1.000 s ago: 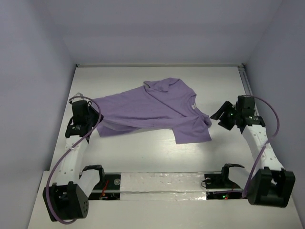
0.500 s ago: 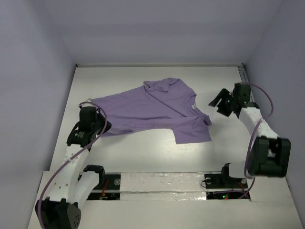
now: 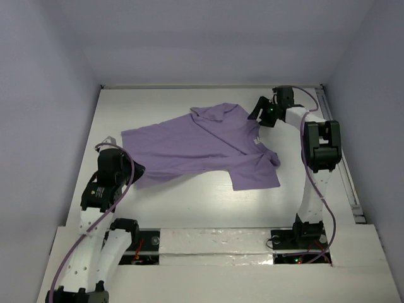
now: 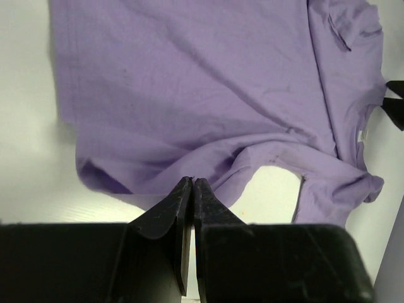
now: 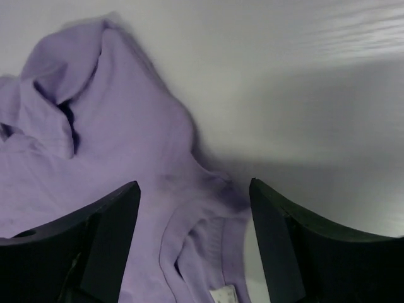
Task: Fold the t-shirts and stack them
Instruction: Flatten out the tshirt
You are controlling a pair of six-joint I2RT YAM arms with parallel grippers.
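Risk: right gripper (image 5: 194, 184), spread wide over the bunched shoulder of the soft lavender-purple short-sleeved t-shirt (image 3: 202, 142), pinches double layers; left gripper (image 4: 191, 184) clenched at hem, possibly empty, can't tell.

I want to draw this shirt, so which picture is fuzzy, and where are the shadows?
Right wrist view: the lavender t-shirt looks soft and fuzzy, worst at its far edge, with a grey shadow on the table beside it. Left wrist view: sharper, so the wrinkles show, and a dark shadow sits under the shirt's near edge. Top external view: even light, with only a faint shadow along the shirt's near edge.
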